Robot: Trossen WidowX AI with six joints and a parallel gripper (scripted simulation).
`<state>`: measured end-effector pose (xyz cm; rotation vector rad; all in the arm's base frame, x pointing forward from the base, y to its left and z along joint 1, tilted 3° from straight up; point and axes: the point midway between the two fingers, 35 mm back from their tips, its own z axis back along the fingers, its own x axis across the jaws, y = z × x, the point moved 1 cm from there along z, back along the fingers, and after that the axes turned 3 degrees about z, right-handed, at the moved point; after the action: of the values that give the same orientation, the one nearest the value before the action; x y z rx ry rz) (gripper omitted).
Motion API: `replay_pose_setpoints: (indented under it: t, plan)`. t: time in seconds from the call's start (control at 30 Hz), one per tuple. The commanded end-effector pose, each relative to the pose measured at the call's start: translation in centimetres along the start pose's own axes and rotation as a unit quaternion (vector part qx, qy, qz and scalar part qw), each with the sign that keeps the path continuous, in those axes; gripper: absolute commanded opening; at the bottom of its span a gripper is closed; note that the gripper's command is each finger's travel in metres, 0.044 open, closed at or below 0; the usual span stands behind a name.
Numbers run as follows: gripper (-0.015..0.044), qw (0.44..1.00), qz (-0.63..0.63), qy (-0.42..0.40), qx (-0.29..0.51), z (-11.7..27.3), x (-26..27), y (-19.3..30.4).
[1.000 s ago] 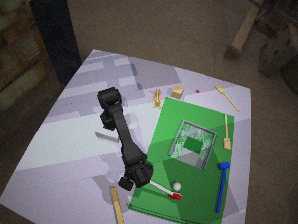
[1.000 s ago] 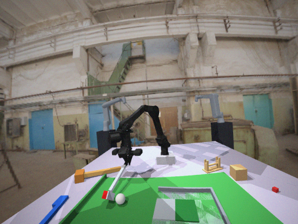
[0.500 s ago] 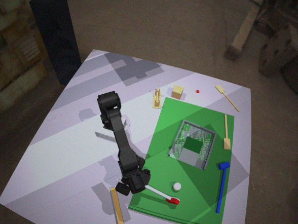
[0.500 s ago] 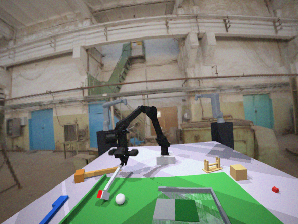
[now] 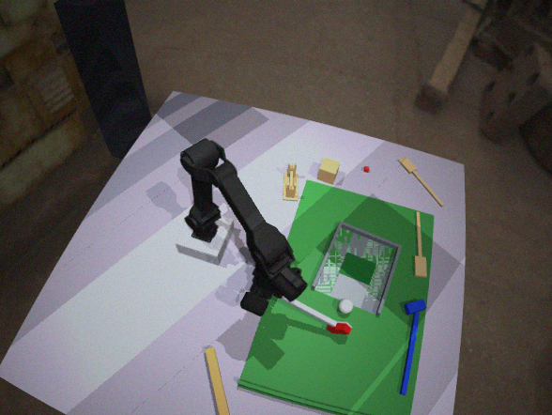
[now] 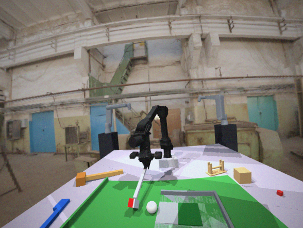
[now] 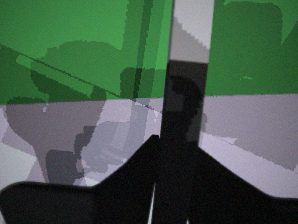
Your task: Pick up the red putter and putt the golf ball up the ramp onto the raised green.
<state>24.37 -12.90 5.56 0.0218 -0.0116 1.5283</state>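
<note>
My gripper (image 6: 146,165) (image 7: 167,142) is shut on the dark upper end of the red putter; its fingertips are hidden in the top view. The putter's pale shaft (image 5: 312,312) (image 6: 140,183) (image 7: 192,30) slants down over the green mat (image 5: 305,361) (image 6: 116,209) to the red head (image 5: 339,329) (image 6: 131,202), which is low over the mat. The white golf ball (image 5: 345,306) (image 6: 151,207) sits at the foot of the light grey ramp (image 5: 348,289) (image 6: 167,212), with a gap between it and the head. The raised dark green (image 5: 359,268) (image 6: 190,214) is beyond the ramp.
Grey walls (image 5: 391,277) (image 6: 188,192) flank the ramp and green. A blue mallet (image 5: 411,347) (image 6: 61,205) lies at the mat's far side. An orange mallet (image 5: 217,380) (image 6: 103,175), wooden block (image 5: 329,170) (image 6: 242,176), small rack (image 5: 290,192) (image 6: 216,173) and red cube (image 5: 366,169) (image 6: 280,193) are off the mat.
</note>
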Motion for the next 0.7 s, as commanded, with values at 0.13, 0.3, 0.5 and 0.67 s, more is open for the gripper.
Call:
replay_pose_setpoints:
  t: [0.13,0.3,0.5,0.67]
  plan:
    - [0.0,1.0,-0.009,0.002,-0.004,2.3,0.1,0.0]
    - [0.0,1.0,-0.009,0.002,-0.004,5.2,0.1,0.1]
    - [0.0,1.0,-0.007,0.0,0.0,5.2,0.2,0.2]
    - [0.0,1.0,-0.007,0.0,0.0,5.2,0.2,0.2]
